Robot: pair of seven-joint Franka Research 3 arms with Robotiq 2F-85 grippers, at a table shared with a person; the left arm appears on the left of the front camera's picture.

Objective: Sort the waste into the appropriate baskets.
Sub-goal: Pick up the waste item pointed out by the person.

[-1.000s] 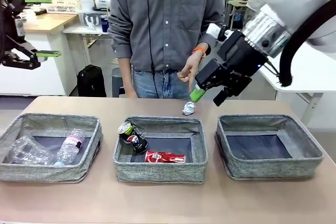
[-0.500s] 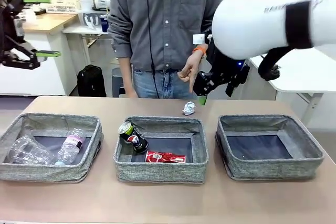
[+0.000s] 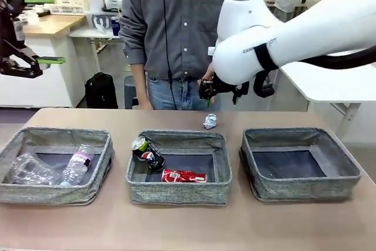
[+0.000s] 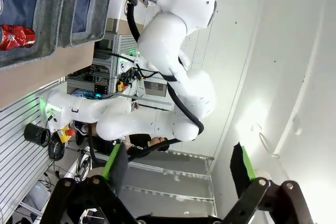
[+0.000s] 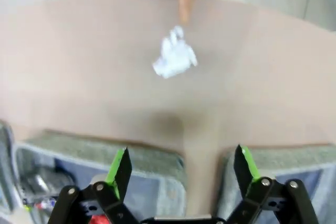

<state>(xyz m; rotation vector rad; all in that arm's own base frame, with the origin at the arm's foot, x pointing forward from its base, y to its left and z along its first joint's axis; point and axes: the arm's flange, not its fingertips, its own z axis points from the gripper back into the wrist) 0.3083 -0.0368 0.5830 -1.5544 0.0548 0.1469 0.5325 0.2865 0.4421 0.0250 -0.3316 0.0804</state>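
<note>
- Waste first: the nearest pieces already lie in the baskets. The left basket (image 3: 56, 166), at about eight o'clock on the table, holds two clear crushed bottles (image 3: 53, 167), thin and dented, so plastic seems to go there.
- The middle basket (image 3: 179, 167), at six o'clock, holds a red can (image 3: 184, 176) lying flat and a dark can (image 3: 147, 152) with a green top leaning against the left wall; metal appears to be collected here.
- The right basket (image 3: 299, 164), at four o'clock, has a bare dark bottom. All three are soft grey woven fabric, rectangular, with slumping walls.
- Just beyond the middle basket's far rim, toward twelve o'clock, sits the paper ball (image 3: 210, 121), crumpled white and silvery, loose on the smooth tan table (image 3: 176, 227). I judge it is the last piece, probably meant for the right basket.
- My right pincer (image 5: 181, 169) is spread wide and holds nothing, aimed down at the ball (image 5: 175, 59) from above the gap between two baskets.
- The person's hand (image 3: 207, 77) hangs beyond the ball, a finger pointing down at it, seemingly to mark it.
- My left pincer (image 4: 181, 163) is wide too, holding nothing, parked high at nine o'clock, well clear.
</note>
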